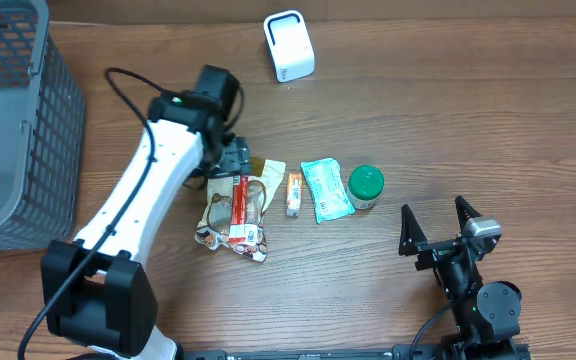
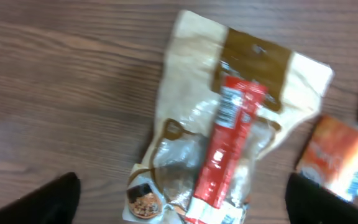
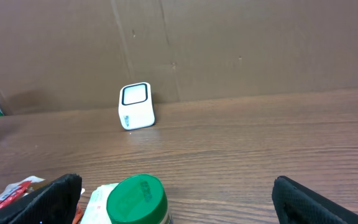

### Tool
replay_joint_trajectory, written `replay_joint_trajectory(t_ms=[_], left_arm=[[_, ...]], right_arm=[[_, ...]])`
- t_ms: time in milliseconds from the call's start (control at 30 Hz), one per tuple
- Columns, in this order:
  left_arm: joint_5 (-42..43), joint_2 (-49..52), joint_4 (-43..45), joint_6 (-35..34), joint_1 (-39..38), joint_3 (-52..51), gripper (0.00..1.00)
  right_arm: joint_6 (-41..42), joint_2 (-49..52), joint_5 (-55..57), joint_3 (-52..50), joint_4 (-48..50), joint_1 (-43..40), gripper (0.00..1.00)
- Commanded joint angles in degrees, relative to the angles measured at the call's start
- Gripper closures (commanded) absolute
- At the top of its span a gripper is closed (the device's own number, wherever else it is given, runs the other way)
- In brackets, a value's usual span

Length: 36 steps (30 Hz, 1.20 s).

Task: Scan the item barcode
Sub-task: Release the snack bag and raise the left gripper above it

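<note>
Closest to the left wrist lens, framed by the dark fingertips (image 2: 48, 202) of the left gripper (image 2: 182, 202), lies the red stick packet (image 2: 229, 149), which we take to be the item to scan. We judge it light, thin and limp: a foil-like sleeve that would bend under its own length and may slip between smooth pads. We would grip it across the narrow width near mid-length, which leaves the printed upper end free. It is long and narrow, red with a white printed patch near the top end; that patch may carry the barcode, but the view is too blurred to confirm. The packet rests on a crinkled tan pouch (image 2: 191, 81), so a low pinch risks catching the pouch as well. The left gripper hangs just above both with its jaws spread wide, grasping nothing.

Just beside the pouch lie an orange sachet (image 2: 340, 155), a pale blue packet (image 1: 326, 188) and a green-lidded jar (image 1: 365, 185). The white scanner (image 1: 289, 45) stands well apart at the far edge of the table (image 1: 468, 120). The right gripper (image 1: 435, 215) waits near the front edge, released and empty.
</note>
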Motion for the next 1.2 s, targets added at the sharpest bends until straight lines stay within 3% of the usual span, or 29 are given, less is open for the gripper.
replay_joint_trajectory(t_ms=[0,200,367,1167], left_arm=[[0.0,0.1,0.0,0.0,3.0,1.3,0.0],[0.6,0.1,0.6,0.0,6.8,1.3,0.0],[-4.1,0.1,-0.1,0.0,8.4,1.3,0.0],[-4.0,0.1,0.0,0.0,8.5,1.3,0.0]], right_arm=[[-0.4,-0.5,0.3,-0.6,0.3,-0.2,0.0],[-0.4,-0.5,0.3,-0.6,0.3,-0.2,0.0],[-0.4,-0.5,0.3,-0.6,0.3,-0.2,0.0],[-0.4,-0.5,0.3,-0.6,0.3,-0.2,0.0]])
